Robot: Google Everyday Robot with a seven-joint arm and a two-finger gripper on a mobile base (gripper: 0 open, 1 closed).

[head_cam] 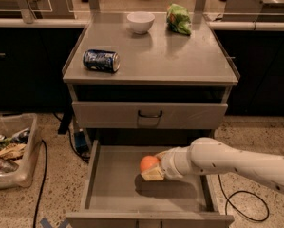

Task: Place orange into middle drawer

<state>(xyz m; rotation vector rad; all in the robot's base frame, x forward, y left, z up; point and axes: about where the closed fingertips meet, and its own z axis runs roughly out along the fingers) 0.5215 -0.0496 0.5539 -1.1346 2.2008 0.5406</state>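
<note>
One clear bin (11,151) of clutter sits on the floor at left. The cabinet top (151,56) carries one blue can (101,61) on its side, one white bowl (140,22) and one green bag (178,19). Below one shut drawer (150,114), one open drawer (110,186) holds one orange (147,163) just above its floor, clamped in the gripper (154,166). One white arm (227,161) reaches in low from the right.

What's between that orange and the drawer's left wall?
Only the open drawer's bare grey floor, in the camera view. The gripper holds the orange from its right, above that floor.
</note>
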